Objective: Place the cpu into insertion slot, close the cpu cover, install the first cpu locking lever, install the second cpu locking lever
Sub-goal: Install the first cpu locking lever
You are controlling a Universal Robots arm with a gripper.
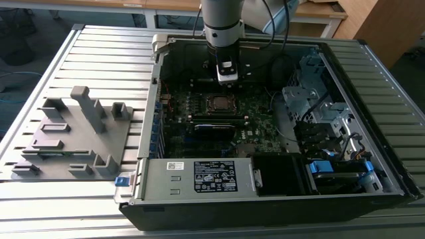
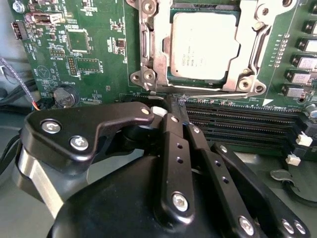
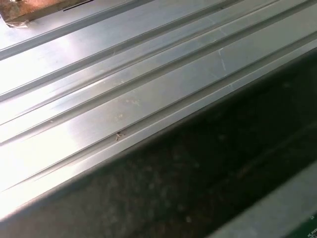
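The cpu (image 2: pixel 203 42) lies flat in the insertion slot (image 2: pixel 197 82), its silvery face up. The cpu cover (image 2: pixel 159 49) is down around it as a metal frame. A thin wire locking lever (image 2: pixel 223 92) runs along the socket edge nearest my gripper. Another lever (image 2: pixel 258 47) lies along a neighbouring side. My gripper (image 2: pixel 177 101) is shut, and its black fingertips touch the end of the near lever; I cannot tell if they pinch it. In the exterior view the gripper (image 1: pixel 227 82) hangs inside the open case just behind the cpu (image 1: pixel 218 102).
Long black memory slots (image 2: pixel 237 119) lie beside the socket. A drive cage (image 1: pixel 312 99) and cables stand at the exterior view's right, and the power supply (image 1: pixel 199 177) is in front. A grey fixture (image 1: pixel 73 134) sits on the slatted table (image 3: pixel 124 74) at the left.
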